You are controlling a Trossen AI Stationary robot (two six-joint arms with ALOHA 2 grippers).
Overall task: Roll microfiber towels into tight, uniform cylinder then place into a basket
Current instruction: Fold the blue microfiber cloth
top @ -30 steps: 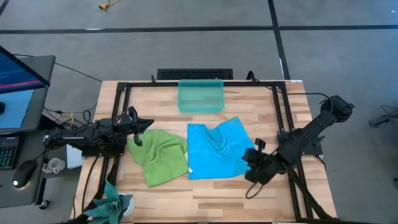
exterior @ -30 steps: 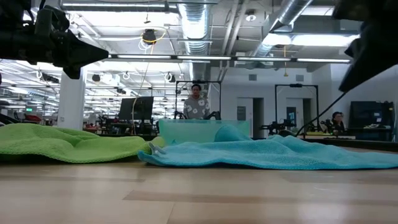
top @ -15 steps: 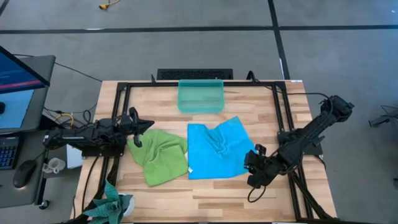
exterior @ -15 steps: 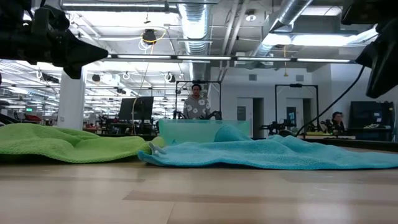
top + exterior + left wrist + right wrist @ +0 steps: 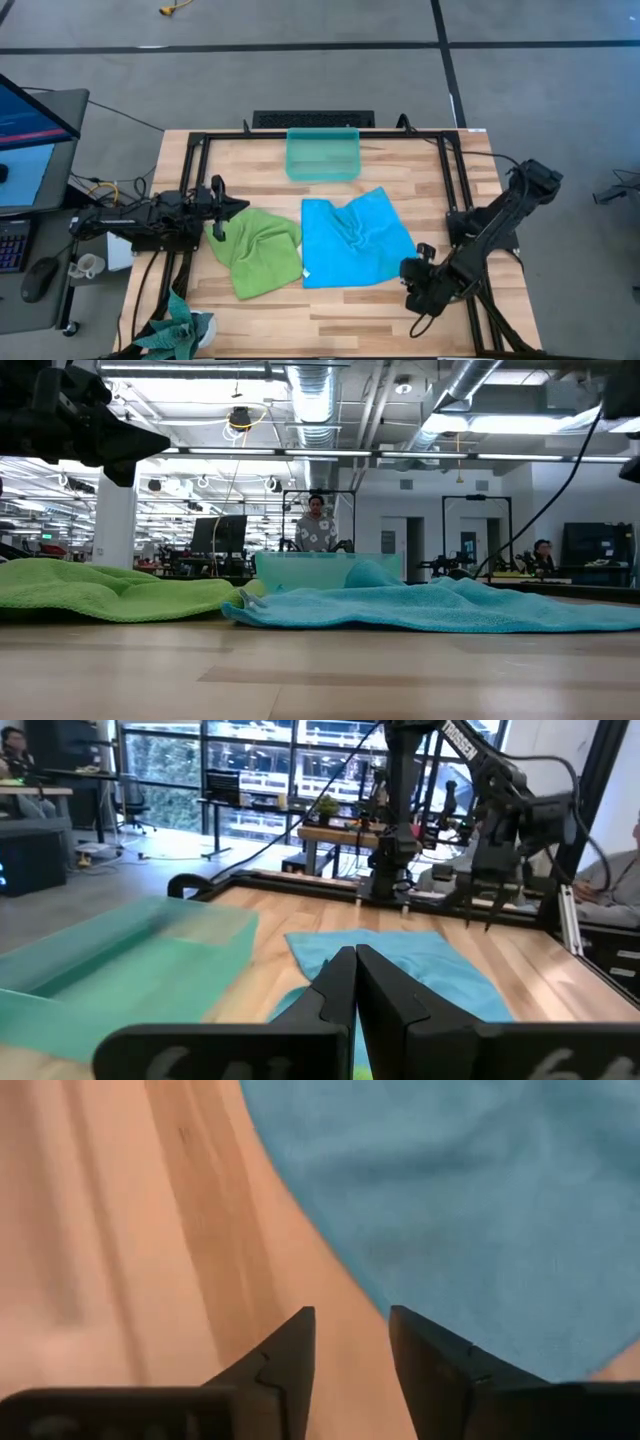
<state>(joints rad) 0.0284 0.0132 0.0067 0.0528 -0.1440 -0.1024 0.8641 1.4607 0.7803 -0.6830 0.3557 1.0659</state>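
The sky-blue towel (image 5: 355, 240) lies spread and rumpled at mid-table, with the lime-green towel (image 5: 258, 250) crumpled flat to its left. The teal basket (image 5: 322, 153) stands at the far edge. My right gripper (image 5: 350, 1342) is open and tipped steeply down. It hovers over bare wood just off the blue towel's near right corner (image 5: 560, 1350), in the high view (image 5: 412, 274). My left gripper (image 5: 355, 982) is shut and level, held above the table by the green towel's far left edge (image 5: 236, 206).
A black frame (image 5: 300, 136) runs round the tabletop. Bare wood (image 5: 330, 310) lies between the towels and the near edge. A monitor and keyboard (image 5: 20, 150) sit off the table's left side. In the low view a person (image 5: 316, 526) stands in the room behind the basket.
My right gripper has moved toward the table's near edge and downward. It has followed the blue towel's right side to its near right corner and tipped more steeply down. Both towels lie as before.
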